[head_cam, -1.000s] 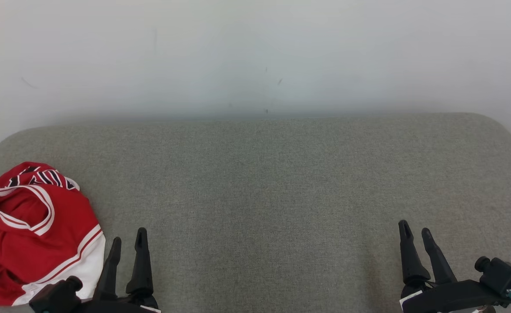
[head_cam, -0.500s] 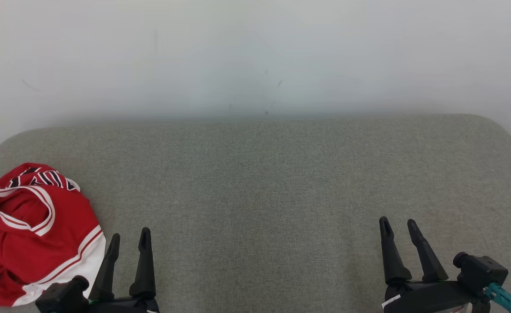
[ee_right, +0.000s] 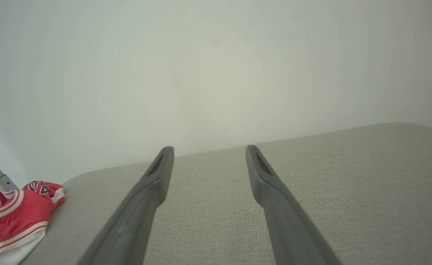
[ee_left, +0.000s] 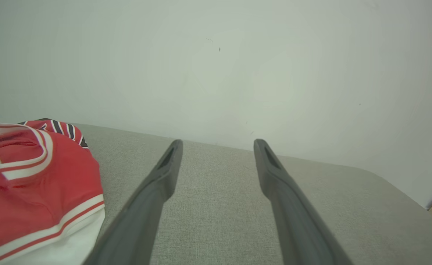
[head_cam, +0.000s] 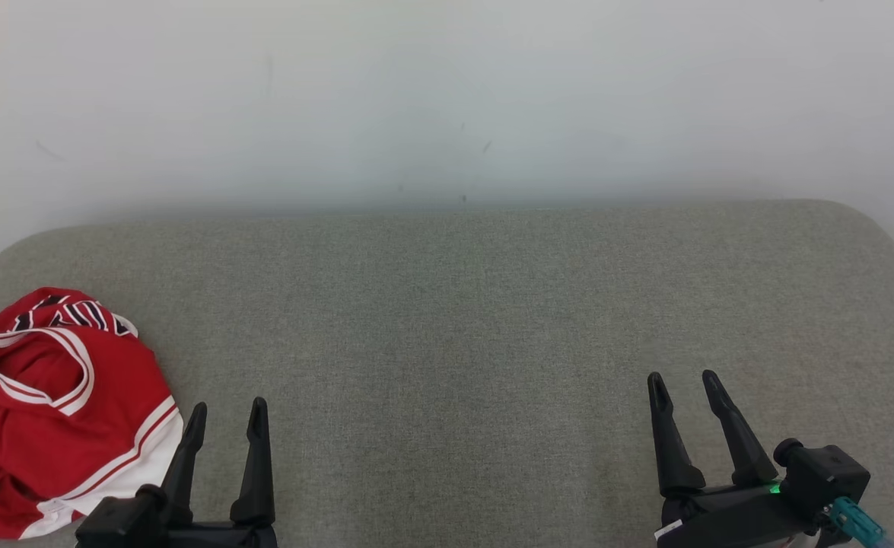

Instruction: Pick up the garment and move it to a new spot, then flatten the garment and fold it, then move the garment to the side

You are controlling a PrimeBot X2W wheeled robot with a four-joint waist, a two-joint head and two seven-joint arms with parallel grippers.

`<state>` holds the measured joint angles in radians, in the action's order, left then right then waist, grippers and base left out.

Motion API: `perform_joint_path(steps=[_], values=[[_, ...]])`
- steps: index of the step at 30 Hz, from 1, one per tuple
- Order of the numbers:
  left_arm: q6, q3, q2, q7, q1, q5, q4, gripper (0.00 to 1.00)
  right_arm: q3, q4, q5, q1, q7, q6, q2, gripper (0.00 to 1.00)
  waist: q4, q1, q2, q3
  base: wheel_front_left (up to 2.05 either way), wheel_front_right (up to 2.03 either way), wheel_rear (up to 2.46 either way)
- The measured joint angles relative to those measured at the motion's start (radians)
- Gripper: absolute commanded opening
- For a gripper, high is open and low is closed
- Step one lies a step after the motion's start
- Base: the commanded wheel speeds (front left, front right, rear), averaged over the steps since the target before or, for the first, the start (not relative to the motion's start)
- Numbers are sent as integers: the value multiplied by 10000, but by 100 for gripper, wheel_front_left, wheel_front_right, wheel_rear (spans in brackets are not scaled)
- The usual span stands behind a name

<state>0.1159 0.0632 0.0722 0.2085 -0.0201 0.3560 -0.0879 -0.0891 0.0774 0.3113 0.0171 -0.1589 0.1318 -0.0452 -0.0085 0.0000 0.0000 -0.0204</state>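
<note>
The red garment (head_cam: 58,411) lies crumpled at lower left, not yet picked up. The left gripper (head_cam: 229,404) sits just beside it, 2 fingers apart, likely poised to grab. The right gripper (head_cam: 681,376), lower right, gapes empty too.

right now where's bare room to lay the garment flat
The cushion is bare between the left claw and right claw and back to the wall. Crowded at the far left, where the red garment lies bunched.
</note>
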Motion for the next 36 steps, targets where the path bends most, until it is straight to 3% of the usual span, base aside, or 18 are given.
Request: perform_joint_path(steps=[36], values=[[71, 86, 282, 456, 191, -3024, 217, 100, -671, -94, -2784, 125, -938, 0, -33, 100, -65, 0, 0, -67, 0, 0, 0]])
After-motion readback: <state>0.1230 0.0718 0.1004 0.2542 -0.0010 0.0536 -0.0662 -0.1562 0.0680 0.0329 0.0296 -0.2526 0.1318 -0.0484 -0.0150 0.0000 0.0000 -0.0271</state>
